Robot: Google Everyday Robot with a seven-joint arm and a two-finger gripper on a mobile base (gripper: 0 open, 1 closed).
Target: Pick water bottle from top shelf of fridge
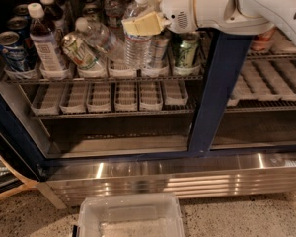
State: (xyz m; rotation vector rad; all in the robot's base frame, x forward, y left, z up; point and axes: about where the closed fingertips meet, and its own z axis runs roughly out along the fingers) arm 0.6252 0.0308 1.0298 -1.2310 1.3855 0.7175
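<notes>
**Asker:** Where is the claw, and what is it doing?

**Describer:** The white arm's pale yellow claw point(140, 11) is inside the dark-blue-framed drinks fridge point(214, 93). It is clamped on the shoulder of a clear ribbed plastic water bottle point(137, 48).

**Asker:** What does that bottle look like?

**Describer:** It holds colourless water and has a white screw cap and a pale wraparound label. It stands upright, directly beneath the claw, with its base at the metal wire top shelf point(103, 78). I cannot tell whether they touch. Just left of the claw, another clear bottle point(101, 36) leans over. Beyond it is a tilted green-and-silver drink can point(81, 51).
</notes>
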